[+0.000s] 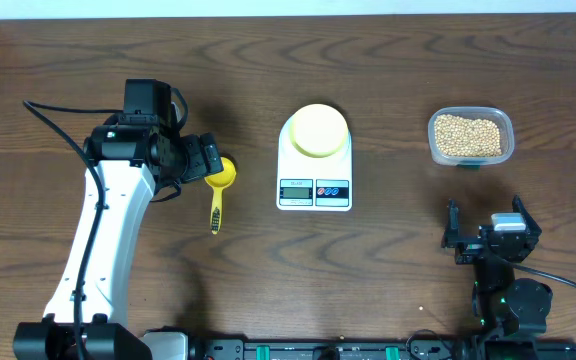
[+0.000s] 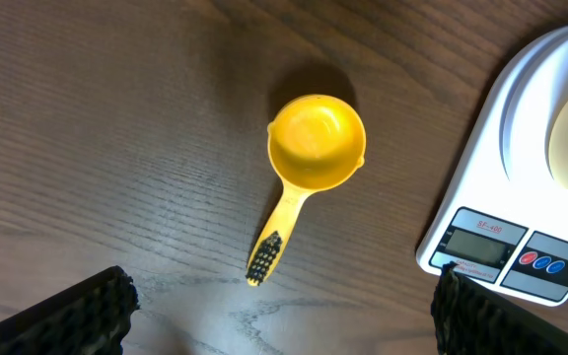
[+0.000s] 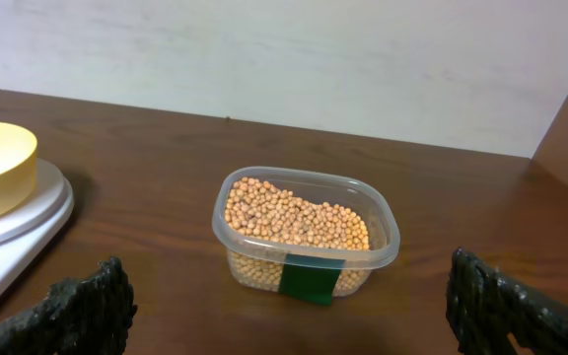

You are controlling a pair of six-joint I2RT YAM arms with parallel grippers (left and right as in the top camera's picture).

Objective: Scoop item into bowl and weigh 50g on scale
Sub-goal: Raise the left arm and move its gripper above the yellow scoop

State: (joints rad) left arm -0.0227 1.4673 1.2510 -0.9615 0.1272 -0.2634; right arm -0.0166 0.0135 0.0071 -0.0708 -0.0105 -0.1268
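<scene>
Beans (image 3: 299, 219) in clear container (image 3: 389, 258) ahead of right gripper's (image 3: 286, 301) spread jaws; left gripper (image 2: 284, 291) spread wide above yellow scoop (image 2: 316, 143)

Left hand (image 1: 202, 160) reaches forward on its outstretched arm, fingers spread, empty; right hand (image 1: 488, 222) sits pulled back, likewise spread.

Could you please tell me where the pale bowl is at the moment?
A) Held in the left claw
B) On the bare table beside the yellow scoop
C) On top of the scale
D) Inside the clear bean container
C: in the overhead view the bowl rests on the scale, above its display.
</scene>
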